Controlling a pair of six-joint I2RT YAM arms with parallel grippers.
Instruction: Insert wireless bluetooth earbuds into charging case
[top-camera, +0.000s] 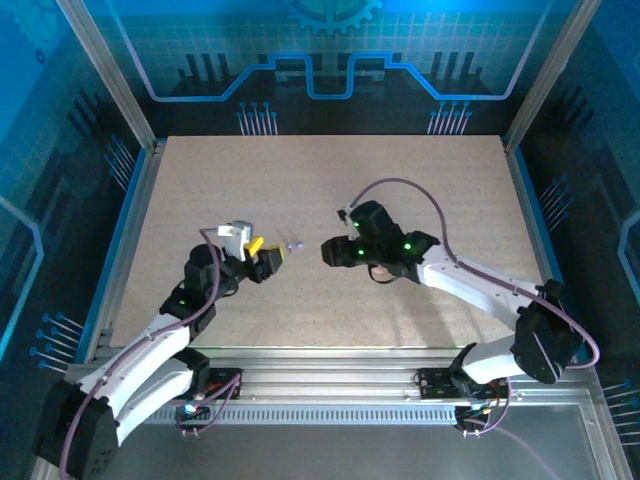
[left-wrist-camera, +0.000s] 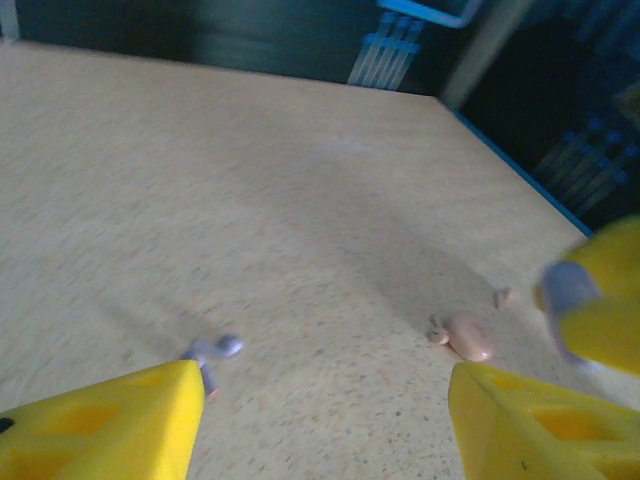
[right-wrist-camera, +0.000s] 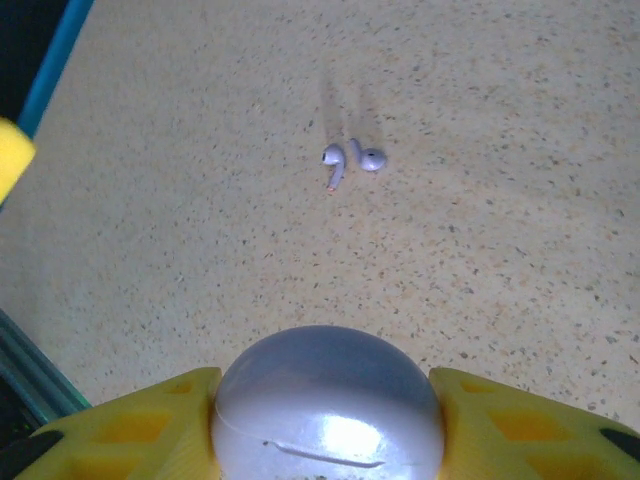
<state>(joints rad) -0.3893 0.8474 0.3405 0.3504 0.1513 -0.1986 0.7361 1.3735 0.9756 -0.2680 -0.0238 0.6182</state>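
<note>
Now the left gripper (left-wrist-camera: 325, 405) stands open, its yellow fingers wide apart with nothing between them, well above the table (top-camera: 400, 190). The two earbuds (right-wrist-camera: 350, 162) lie on the bare surface just beside each other, between both grippers and well apart from the case. The right gripper (right-wrist-camera: 326, 385) is closed on the lavender charging case (right-wrist-camera: 328, 425), with one finger on each side of it.

I think the main danger is the size of the earbuds. They are very small and almost touching, so jaws that close around one may catch the second, or push it away across the table. In the left wrist view one earbud lies just in front of the finger at the left of that view, not in the middle of the gap. If the jaws close from there, the finger may knock it instead of gripping it. Also the case looks closed, with a seam across its front, so nothing can go in before the lid opens.

The right wrist view separates the two earbuds clearly, while the top view gives them as two pale specks. The left wrist view shows a pink rounded piece (left-wrist-camera: 468, 336) with small pink bits near it, which could be mistaken for the task's things. In the top view it is mostly covered by the right arm.
</note>
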